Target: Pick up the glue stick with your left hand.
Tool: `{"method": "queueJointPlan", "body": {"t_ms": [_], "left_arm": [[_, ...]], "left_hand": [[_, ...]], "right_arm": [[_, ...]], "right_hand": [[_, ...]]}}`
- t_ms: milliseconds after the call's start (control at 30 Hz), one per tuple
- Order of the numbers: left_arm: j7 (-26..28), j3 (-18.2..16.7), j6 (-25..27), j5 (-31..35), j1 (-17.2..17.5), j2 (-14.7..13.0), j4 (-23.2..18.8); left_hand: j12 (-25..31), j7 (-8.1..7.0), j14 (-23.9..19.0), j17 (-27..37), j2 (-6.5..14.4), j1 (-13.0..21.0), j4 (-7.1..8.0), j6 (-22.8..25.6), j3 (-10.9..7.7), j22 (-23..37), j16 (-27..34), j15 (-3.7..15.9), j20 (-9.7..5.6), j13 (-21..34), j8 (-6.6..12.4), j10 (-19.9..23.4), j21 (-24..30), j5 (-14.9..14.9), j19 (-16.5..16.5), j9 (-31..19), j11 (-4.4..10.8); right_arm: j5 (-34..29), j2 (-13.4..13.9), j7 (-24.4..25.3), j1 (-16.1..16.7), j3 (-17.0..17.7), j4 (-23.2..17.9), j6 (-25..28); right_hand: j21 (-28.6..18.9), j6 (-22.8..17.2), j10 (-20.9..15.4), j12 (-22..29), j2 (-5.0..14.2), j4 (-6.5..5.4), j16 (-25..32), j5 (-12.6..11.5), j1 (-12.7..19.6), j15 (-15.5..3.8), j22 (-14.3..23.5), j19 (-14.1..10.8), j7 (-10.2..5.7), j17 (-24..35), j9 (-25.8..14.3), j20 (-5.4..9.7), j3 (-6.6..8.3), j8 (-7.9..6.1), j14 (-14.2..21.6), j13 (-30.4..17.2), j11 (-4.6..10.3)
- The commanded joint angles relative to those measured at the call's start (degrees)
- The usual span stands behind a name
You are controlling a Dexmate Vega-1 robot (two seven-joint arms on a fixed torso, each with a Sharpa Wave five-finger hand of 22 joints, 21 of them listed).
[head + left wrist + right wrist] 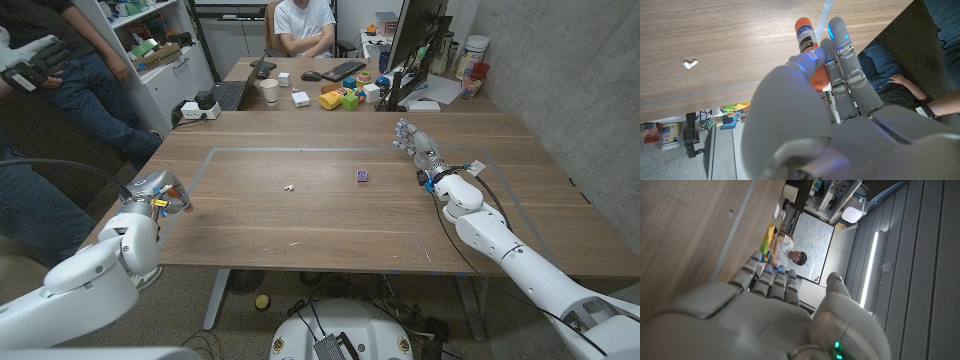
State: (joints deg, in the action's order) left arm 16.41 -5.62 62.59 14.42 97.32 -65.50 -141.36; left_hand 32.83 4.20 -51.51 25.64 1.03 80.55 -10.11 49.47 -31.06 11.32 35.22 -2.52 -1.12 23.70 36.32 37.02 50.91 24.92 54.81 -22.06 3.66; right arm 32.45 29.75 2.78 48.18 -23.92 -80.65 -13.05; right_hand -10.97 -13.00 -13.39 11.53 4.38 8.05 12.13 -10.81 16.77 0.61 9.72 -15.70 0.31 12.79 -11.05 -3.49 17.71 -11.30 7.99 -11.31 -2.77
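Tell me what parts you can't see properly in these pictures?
- Glue stick, left wrist view: its lower part is hidden behind the left hand gripping it.
- Small white thing, head view: too tiny to identify.
- Purple thing, head view: too small to name.
- Right hand, right wrist view: its palm faces away.

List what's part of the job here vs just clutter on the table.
Job: glue stick, held in left hand.
Clutter: small white piece, purple cube, right hand holding nothing, desk items at far end.
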Motion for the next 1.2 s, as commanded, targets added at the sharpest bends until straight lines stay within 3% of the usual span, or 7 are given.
{"method": "queueJointPlan", "body": {"t_ms": [33,1200], "left_arm": [[-1.5,-1.1,0.6,0.0,-0.1,-1.0,-0.8],[-3.8,-5.6,-0.4,6.6,1.8,-0.8,-3.2]], "left_hand": [[1.1,-0.35,-9.7,0.2,0.0,-0.4,0.06,-0.2,-0.44,0.0,-0.3,9.52,-0.10,14.3,0.48,10.6,0.8,0.4,-0.3,-0.2,-0.36],[-0.3,-0.60,-10.2,1.7,-0.2,-1.2,0.10,-0.2,-0.75,-0.6,-0.8,9.11,0.12,15.6,0.86,11.2,3.3,1.9,-1.4,-0.1,0.00]], "right_arm": [[0.2,-0.5,0.0,-0.3,0.1,0.5,-0.3],[0.0,-0.8,-0.4,-1.2,-0.3,0.7,-0.1]], "right_hand": [[-0.1,-0.4,-0.3,0.1,-0.17,-0.17,0.4,-0.4,0.4,-0.37,0.2,-0.1,-0.20,0.0,-0.1,-0.02,-0.11,-0.28,0.3,-0.2,0.02],[0.0,-0.6,-0.4,0.1,-0.05,-0.17,0.5,-0.4,0.4,-0.39,0.2,0.0,-0.07,-0.1,-0.1,0.20,-0.21,-0.31,0.4,-0.2,-0.09]]}}
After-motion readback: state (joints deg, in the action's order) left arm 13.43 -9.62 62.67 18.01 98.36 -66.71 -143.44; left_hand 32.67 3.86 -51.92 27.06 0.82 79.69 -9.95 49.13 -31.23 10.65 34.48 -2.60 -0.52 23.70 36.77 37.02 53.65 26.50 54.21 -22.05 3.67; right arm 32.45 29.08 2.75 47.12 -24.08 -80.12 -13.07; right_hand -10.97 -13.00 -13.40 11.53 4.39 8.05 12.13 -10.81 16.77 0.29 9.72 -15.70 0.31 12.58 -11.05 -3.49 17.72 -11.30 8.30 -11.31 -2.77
